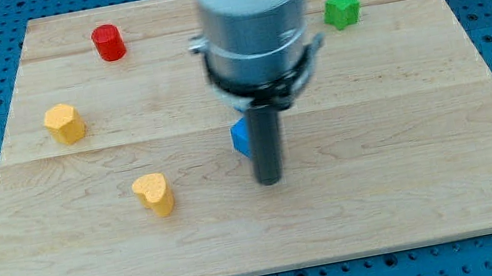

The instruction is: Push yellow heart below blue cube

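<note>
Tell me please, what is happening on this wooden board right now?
A robot arm with a dark rod is working to push the yellow heart below the blue cube. My tip rests at the board's middle, just to the view's right of the blue cube and partly hiding it. The heart lies apart, toward the view's left and slightly lower, untouched. A yellow block, a red cylinder and a green block sit farther away.

Bright, even light, soft faint shadows, slightly blurred throughout.
</note>
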